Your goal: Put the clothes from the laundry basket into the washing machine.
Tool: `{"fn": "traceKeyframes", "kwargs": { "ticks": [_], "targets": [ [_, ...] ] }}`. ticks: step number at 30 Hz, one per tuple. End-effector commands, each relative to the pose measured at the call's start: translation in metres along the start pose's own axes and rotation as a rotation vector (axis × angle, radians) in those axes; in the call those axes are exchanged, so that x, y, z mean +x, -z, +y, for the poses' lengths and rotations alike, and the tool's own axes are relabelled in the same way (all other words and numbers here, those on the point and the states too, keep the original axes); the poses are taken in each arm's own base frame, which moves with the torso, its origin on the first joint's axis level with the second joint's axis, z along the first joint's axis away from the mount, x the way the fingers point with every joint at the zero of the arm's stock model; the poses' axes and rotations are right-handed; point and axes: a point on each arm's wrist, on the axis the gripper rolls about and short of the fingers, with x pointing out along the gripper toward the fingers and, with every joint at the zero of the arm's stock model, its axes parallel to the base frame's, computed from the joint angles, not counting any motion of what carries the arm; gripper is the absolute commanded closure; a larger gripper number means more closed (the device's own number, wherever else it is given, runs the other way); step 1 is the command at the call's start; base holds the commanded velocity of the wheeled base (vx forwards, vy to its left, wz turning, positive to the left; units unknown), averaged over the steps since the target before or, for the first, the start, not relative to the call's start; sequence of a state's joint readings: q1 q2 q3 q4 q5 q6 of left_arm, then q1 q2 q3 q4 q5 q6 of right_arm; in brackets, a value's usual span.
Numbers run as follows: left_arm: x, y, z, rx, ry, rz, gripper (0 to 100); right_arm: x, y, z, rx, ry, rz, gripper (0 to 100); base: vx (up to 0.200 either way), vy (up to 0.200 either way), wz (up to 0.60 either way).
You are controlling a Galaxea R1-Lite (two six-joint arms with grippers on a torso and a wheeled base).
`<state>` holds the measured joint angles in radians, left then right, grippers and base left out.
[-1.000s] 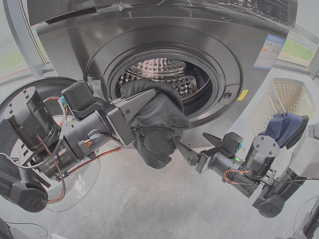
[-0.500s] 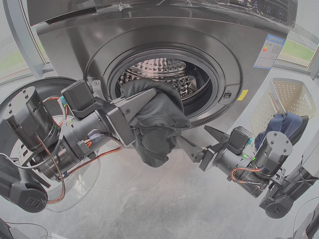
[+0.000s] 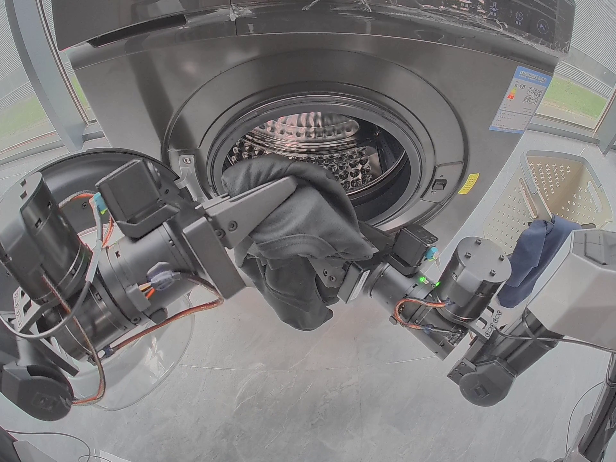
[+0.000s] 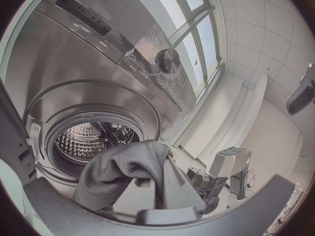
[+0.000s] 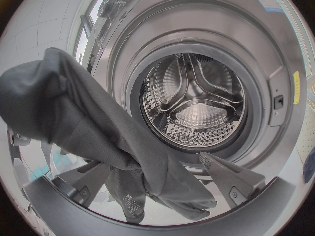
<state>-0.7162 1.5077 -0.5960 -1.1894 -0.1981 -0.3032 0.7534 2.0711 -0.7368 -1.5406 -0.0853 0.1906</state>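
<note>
At the mouth of the washing machine (image 3: 359, 65), the dark grey garment (image 3: 308, 226) hangs bunched in front of the lower left part of the round opening. It is outside the drum (image 3: 321, 136), and its loose end dangles above the floor (image 3: 289, 386). My left end effector (image 3: 279, 206) is clamped on the garment's upper fold, with one finger lying along the top of the cloth. My right end effector (image 5: 154, 177) sits just beside and below, on the garment's right, with its fingers spread wide. The hanging cloth falls between them, covering the tip of one finger (image 5: 83, 181), while the other finger (image 5: 229, 177) stands clear of it. The door (image 3: 83, 158) is swung open on my left. Off to my right, the white laundry basket (image 3: 564, 181) stands near the machine's corner, with a navy garment (image 3: 539, 258) draped over its near rim.
</note>
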Motion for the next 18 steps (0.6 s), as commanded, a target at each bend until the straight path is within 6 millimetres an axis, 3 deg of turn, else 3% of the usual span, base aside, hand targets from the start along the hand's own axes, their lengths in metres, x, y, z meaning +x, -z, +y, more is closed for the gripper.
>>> {"fn": "traceKeyframes", "kwargs": {
  "ticks": [1,9,10,18],
  "targets": [
    [-0.008,-0.005,-0.004,-0.002,0.007,-0.007,100,0.012,0.009,-0.001,0.000,-0.008,-0.004,0,0.000,0.000,0.00],
    [-0.008,-0.003,-0.003,-0.016,0.006,0.002,100,0.014,0.007,0.008,0.014,-0.058,-0.014,0,0.000,0.000,0.00],
    [-0.008,-0.001,-0.002,-0.017,0.004,0.006,100,0.014,0.007,0.009,0.017,-0.062,-0.012,100,0.000,0.000,0.00],
    [-0.005,-0.003,0.001,-0.012,-0.009,-0.004,100,0.002,0.004,0.014,0.022,-0.073,0.008,100,0.000,0.000,0.00]
  ]
}}
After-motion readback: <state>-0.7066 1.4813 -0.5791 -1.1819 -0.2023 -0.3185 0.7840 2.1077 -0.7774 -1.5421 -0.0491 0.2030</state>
